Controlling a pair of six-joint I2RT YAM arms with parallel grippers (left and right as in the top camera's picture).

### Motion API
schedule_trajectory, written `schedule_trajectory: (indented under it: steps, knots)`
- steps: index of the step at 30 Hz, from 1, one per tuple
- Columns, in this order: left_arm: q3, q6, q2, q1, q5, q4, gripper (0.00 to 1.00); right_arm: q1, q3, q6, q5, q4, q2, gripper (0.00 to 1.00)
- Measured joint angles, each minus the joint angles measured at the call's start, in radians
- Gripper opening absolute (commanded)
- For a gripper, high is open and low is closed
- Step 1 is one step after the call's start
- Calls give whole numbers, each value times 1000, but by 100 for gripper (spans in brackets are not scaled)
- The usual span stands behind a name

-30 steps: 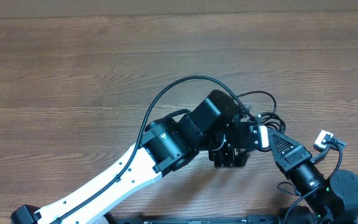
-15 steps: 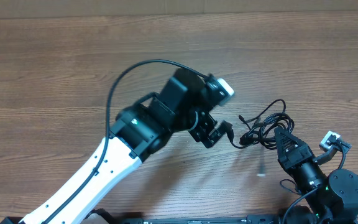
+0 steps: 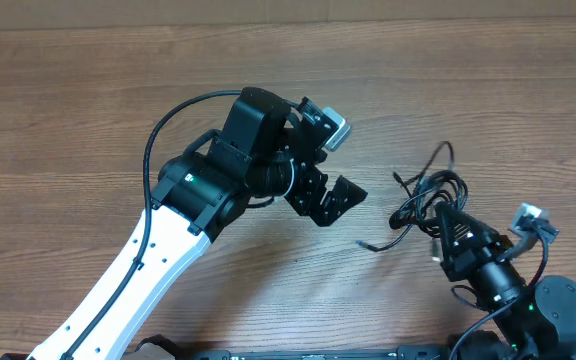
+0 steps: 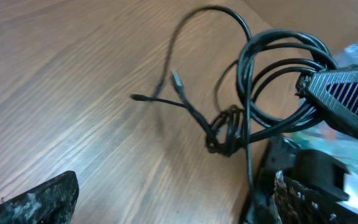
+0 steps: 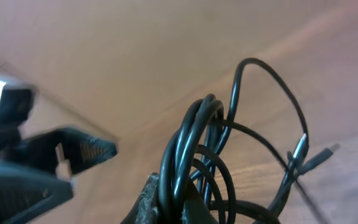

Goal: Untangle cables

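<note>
The cables [image 3: 426,198] are a knotted bundle of thin black loops at the table's right side. One plug end [image 3: 370,243] trails out to the left above the wood. My right gripper [image 3: 446,232] is shut on the bundle's loops; in the right wrist view the cords [image 5: 194,143] run up from between its fingers [image 5: 157,198]. My left gripper [image 3: 330,204] hovers open to the left of the bundle, holding nothing. Its wrist view shows the knot [image 4: 225,132] and two loose plug ends [image 4: 137,98] ahead of its wide-apart fingers [image 4: 39,198].
The white left arm [image 3: 158,260] crosses the table's lower left diagonally. A wrist camera [image 3: 528,216] sits on the right arm. Bare wood tabletop [image 3: 88,110] spreads to the left and back.
My left gripper has pulled away from the bundle, up and to the left, with nothing in it. The bundle now hangs from the right gripper, with a plug end trailing left.
</note>
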Motion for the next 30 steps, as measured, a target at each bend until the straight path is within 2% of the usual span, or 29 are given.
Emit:
schedule_trajectory:
  steps: [6,8,11,14,21,23,25,30]
  knots:
    - [0,9,0,0,47,-18,100,0,0,-209,-190,35,0,4]
    - [0,48,0,0,77,-27,97,0,0,-243,-217,34,0,4]
    - [0,111,0,0,114,-48,85,0,0,-306,-272,34,0,4]
    - [0,224,0,0,157,-82,83,0,0,-361,-330,36,0,4]
    - [0,501,0,0,299,-163,85,0,0,-433,-437,53,0,4]
    - [0,545,0,0,318,-177,87,0,0,-440,-450,54,0,4]
    - [0,586,0,0,334,-185,93,0,0,-444,-459,54,0,4]
    - [0,624,0,0,359,-184,95,0,0,-452,-502,75,0,4]
